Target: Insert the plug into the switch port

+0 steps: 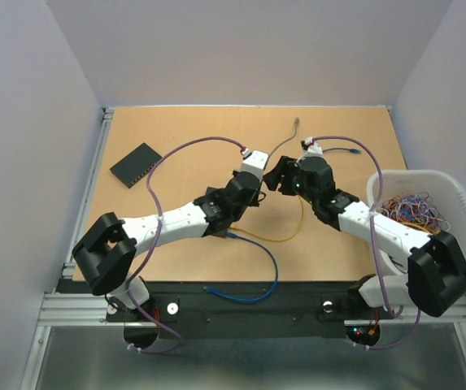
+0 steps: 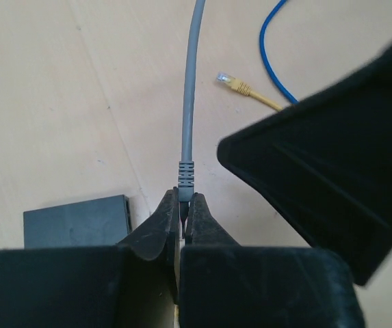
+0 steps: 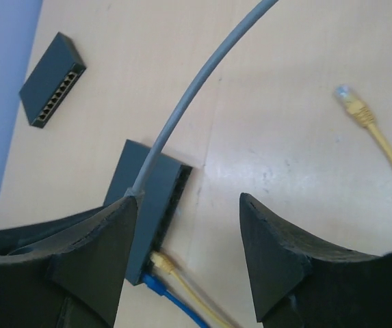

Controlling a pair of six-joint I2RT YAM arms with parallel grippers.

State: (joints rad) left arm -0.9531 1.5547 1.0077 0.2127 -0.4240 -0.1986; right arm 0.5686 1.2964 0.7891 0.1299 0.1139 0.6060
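My left gripper is shut on the grey plug, whose grey cable runs up and away. A dark switch lies on the table just left of the fingers. In the right wrist view that switch has its port row facing right, with a yellow plug and a blue plug seated at its near end. My right gripper is open and empty, right beside the left one; both grippers meet mid-table. In the top view the left arm hides the switch.
A second dark switch lies at the far left, also in the right wrist view. A loose yellow plug and blue cable lie nearby. A white basket with several coloured cables stands at right.
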